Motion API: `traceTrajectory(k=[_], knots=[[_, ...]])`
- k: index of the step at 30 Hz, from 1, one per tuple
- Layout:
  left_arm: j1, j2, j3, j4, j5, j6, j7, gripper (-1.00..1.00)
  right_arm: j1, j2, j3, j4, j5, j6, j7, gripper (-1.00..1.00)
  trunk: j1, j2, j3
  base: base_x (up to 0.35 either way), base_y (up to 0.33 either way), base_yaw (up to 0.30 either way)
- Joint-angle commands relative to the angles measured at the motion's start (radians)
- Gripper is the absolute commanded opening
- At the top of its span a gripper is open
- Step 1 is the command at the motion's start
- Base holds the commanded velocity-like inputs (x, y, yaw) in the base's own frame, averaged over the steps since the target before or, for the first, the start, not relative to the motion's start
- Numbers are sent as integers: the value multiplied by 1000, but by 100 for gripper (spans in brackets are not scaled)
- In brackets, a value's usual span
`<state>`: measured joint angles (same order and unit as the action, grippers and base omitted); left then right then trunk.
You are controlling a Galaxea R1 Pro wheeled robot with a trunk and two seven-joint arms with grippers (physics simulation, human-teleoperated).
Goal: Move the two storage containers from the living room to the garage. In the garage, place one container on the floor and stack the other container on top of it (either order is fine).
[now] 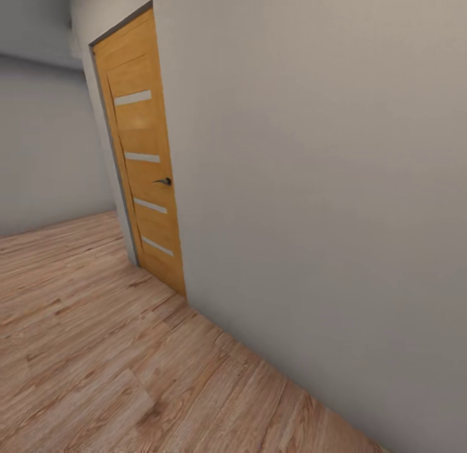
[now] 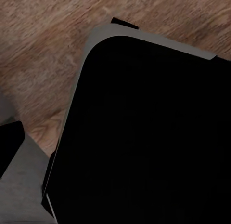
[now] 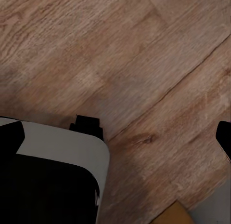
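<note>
1 wooden door [image 1: 144, 161] with 4 pale glass strips [image 1: 133, 97] and 1 dark handle [image 1: 164, 181].

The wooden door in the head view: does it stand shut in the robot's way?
Yes. The wooden door sits shut in its frame in the grey wall, handle untouched. What lies behind it cannot be told. The wood plank floor toward it looks free.

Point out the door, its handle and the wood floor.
door [image 1: 139, 125], head view, upper panel between the top two pale strips.
handle [image 1: 165, 180], head view, dark lever at the door's right edge.
wood floor [image 1: 84, 349], head view, bare planks.
</note>
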<state>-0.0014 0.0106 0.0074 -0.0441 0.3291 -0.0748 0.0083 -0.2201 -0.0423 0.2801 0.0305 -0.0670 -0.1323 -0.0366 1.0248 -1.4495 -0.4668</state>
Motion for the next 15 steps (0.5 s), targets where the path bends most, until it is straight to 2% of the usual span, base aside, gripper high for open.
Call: traceTrajectory(k=[1, 15], knots=[[0, 0, 0, 0, 4, -2, 1, 100, -1, 1, 8, 3, -7, -6, -2, 100, 0, -1, -1, 171, 0, 300], [0, 2, 0, 1, 7, 0, 1, 100, -1, 4, 8, 3, -7, -10, -5, 100, 0, -1, -1, 305, 0, 300]])
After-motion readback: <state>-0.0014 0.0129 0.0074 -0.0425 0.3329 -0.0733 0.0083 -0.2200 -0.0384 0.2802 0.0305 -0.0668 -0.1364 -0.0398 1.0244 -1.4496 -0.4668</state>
